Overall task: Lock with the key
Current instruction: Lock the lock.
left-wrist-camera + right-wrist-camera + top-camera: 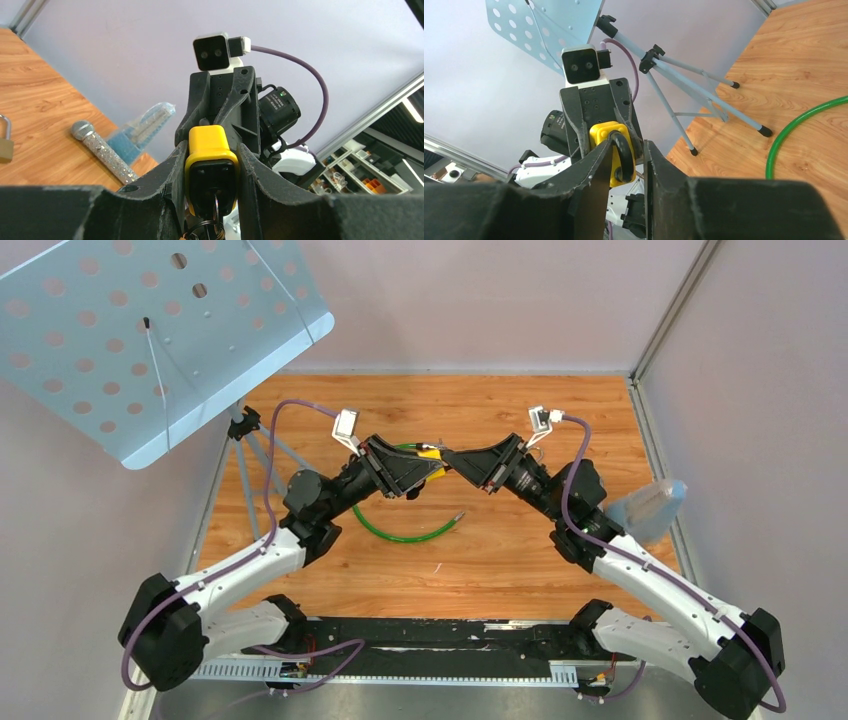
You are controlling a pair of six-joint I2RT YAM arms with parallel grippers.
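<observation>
Your left jaws are clamped on the yellow lock [210, 142], held in the air above the middle of the worktop [520, 560]. Your right jaws stand narrow around its shackle [623, 152]; you cannot tell whether they pinch it. This looks like the shackle-closing step: next, press it squarely home, then turn the key. Only a key ring [205, 231] shows, cut off below.

Overhead, the left gripper [436, 466] and right gripper [452, 457] cover most of the yellow lock [430, 451]. The brass padlock [5, 145] and key ring [205, 231] are cut off by the left wrist view's edges.
</observation>
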